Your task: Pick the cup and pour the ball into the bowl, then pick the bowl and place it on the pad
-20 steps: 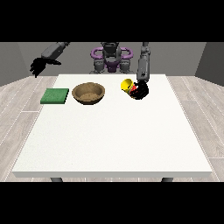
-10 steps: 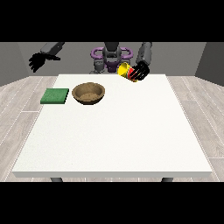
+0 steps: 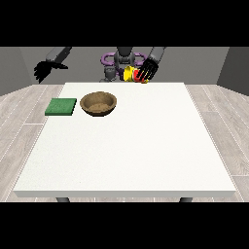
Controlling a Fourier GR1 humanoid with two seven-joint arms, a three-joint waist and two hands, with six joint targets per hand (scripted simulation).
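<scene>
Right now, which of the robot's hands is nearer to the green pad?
Its right hand, the hand at the view's left, raised beyond the green pad. The hand at the view's right holds the cup past the bowl.

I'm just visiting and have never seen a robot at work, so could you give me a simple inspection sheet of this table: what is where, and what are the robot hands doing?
Surface: large white table, flat.
Job's things: brown bowl stands on the table at the view's left; green pad lies flat beside it, apart from it; yellow and red cup is held up above the table's far edge. Ball: cannot be made out.
Clutter: nothing seen.
Robot hands: the robot hand at the view's right is curled round the cup; the robot hand at the view's left hangs in the air beyond the table's left side, holding nothing.
Cables: nothing seen.
Surroundings: pale plank floor, grey walls behind.
</scene>
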